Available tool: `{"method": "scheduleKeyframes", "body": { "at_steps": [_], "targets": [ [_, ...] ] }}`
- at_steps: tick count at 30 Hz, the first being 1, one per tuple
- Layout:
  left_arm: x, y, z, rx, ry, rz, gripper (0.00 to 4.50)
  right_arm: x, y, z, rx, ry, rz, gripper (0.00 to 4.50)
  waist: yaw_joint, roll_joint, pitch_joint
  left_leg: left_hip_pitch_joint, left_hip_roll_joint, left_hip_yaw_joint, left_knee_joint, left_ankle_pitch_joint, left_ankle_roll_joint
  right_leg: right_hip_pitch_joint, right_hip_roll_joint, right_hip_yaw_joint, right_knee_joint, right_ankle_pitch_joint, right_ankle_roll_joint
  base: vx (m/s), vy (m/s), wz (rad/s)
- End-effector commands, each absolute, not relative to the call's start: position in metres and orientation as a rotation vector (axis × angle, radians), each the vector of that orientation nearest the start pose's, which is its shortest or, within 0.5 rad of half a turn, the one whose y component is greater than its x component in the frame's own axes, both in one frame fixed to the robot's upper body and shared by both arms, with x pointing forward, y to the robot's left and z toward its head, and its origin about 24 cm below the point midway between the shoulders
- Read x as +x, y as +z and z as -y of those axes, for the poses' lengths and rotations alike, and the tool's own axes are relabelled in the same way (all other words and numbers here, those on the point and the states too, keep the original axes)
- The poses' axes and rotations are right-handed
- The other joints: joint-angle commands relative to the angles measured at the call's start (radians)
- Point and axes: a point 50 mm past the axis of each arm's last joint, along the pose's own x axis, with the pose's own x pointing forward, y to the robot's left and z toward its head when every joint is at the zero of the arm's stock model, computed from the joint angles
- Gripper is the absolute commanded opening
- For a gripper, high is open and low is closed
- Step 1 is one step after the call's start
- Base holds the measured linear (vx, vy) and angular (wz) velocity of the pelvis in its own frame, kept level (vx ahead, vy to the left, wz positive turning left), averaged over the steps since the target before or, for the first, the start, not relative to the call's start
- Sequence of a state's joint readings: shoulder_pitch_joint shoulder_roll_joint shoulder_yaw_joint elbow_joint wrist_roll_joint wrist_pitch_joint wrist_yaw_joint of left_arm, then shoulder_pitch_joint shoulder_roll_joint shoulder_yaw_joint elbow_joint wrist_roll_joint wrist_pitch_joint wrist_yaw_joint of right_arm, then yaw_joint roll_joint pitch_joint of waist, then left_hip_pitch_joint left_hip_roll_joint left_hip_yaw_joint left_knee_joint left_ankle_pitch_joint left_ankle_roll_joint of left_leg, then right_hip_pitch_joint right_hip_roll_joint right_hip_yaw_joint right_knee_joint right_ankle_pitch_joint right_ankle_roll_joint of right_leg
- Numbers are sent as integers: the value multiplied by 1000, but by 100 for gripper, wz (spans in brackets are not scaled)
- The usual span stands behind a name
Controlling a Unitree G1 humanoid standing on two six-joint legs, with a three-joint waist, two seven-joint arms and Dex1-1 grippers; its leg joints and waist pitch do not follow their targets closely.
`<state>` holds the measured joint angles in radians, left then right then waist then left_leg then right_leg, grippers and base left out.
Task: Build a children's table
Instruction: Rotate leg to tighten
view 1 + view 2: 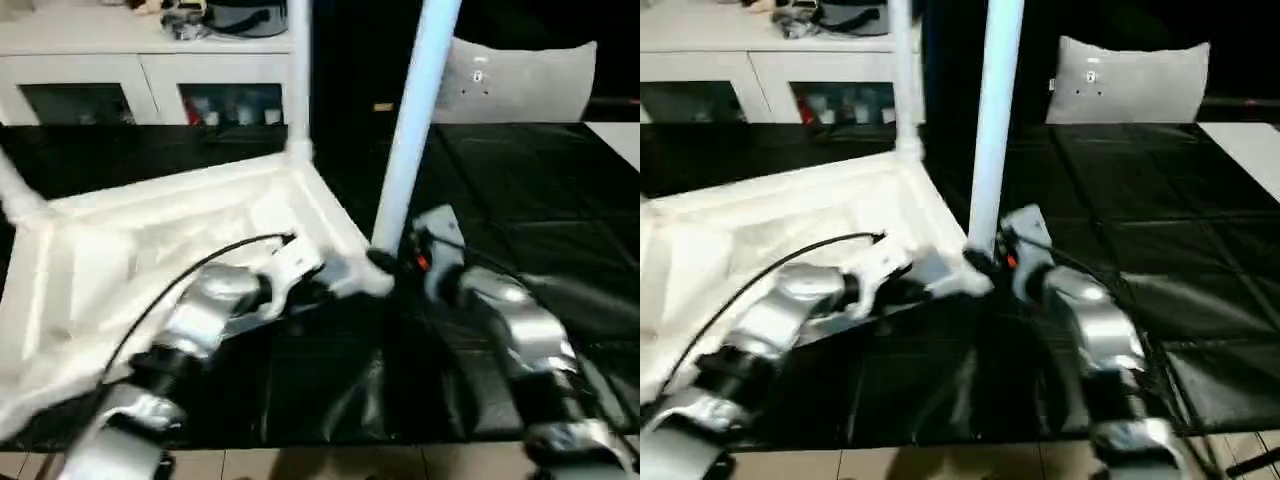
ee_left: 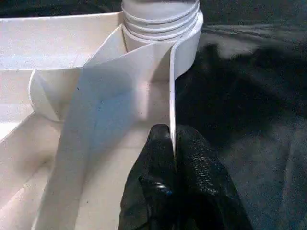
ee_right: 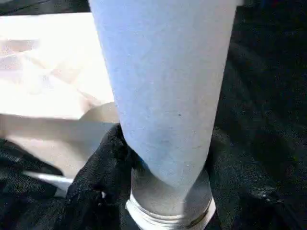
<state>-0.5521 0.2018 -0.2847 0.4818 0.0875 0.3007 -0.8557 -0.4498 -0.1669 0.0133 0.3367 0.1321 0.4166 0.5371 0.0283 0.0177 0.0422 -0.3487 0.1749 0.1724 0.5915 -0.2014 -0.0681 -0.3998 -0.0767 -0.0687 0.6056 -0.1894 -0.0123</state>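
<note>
The white tabletop [image 1: 150, 230] lies upside down, ribs up, on the left of the black cover. One leg [image 1: 300, 80] stands in its far corner socket and another leg [image 1: 15, 195] rises at the left edge. A third leg [image 1: 410, 130] stands upright at the near right corner, its threaded end [image 2: 160, 14] sitting in the socket [image 2: 189, 48]. My right gripper [image 1: 385, 262] is shut around this leg's base [image 3: 168, 96], a black finger [image 3: 96, 177] pressed against it. My left gripper [image 2: 172, 132] is shut on the tabletop's thin rim wall [image 2: 171, 86] just short of that socket.
The black-covered work surface [image 1: 520, 200] stretches to the right. A white cabinet [image 1: 140, 60] with glass doors stands behind it, and a grey cushion [image 1: 520, 80] sits at the back right. Floor tiles [image 1: 300, 465] show past the front edge. A black cable [image 1: 180, 275] arcs over my left forearm.
</note>
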Motion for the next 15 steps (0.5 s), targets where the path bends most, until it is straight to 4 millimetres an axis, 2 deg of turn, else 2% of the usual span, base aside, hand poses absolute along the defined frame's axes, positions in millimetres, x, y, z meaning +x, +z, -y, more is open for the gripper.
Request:
{"method": "scheduleKeyframes", "body": {
  "at_steps": [1, 4, 6, 8, 9, 10, 12, 13, 14, 15],
  "targets": [
    [315, 51, -54, 310, -1118, -359, 0, 323, 43, 108, 61, 619, -380, 249, 6, -12, -44, -3, 41, -21, -76, -261, 28, 34, -71, 44, -112, -506, -110, 0, 0, 0],
    [320, 54, -48, 356, -1062, -338, 0, 323, 49, 100, 59, 638, -322, 272, 11, -12, -49, -6, 45, -19, -77, -220, 38, 40, -68, 48, -101, -388, -140, 0, 0, 0],
    [321, 52, -55, 391, -1051, -339, 0, 322, 49, 106, 32, 649, -310, 298, 16, -10, -54, -6, 45, -15, -72, -180, 51, 44, -68, 51, -90, -281, -173, 0, 0, 0],
    [321, 50, -63, 403, -1042, -351, 0, 321, 49, 118, 7, 651, -290, 318, 19, -10, -55, -10, 44, -14, -69, -156, 66, 51, -69, 50, -85, -229, -191, 0, 0, 0],
    [321, 50, -68, 407, -1051, -348, 0, 321, 49, 125, -5, 657, -285, 318, 22, -7, -55, -11, 43, -13, -68, -147, 74, 52, -70, 50, -85, -217, -196, 0, 0, 0],
    [321, 50, -70, 411, -1056, -346, 0, 320, 49, 128, -14, 664, -281, 343, 23, -8, -55, -11, 44, -13, -68, -143, 77, 53, -71, 49, -85, -215, -197, 0, 0, 0],
    [321, 49, -73, 421, -1073, -336, 0, 317, 50, 135, -22, 695, -266, 352, 27, -12, -56, -13, 43, -12, -68, -130, 85, 55, -71, 49, -83, -213, -199, 0, 0, 0],
    [321, 49, -74, 424, -1079, -333, 0, 316, 50, 137, -21, 705, -262, 357, 29, -14, -55, -13, 42, -12, -67, -131, 88, 56, -70, 48, -86, -222, -194, 0, 0, 0],
    [322, 47, -80, 440, -1104, -340, 0, 311, 53, 148, -30, 764, -245, 364, 32, -10, -54, -12, 42, -12, -67, -142, 91, 54, -70, 48, -88, -243, -188, 0, 0, 0],
    [322, 46, -82, 448, -1114, -343, 0, 309, 54, 153, -39, 787, -243, 387, 35, -13, -53, -10, 44, -12, -68, -154, 94, 55, -70, 48, -90, -265, -179, 0, 0, 0]
  ]
}}
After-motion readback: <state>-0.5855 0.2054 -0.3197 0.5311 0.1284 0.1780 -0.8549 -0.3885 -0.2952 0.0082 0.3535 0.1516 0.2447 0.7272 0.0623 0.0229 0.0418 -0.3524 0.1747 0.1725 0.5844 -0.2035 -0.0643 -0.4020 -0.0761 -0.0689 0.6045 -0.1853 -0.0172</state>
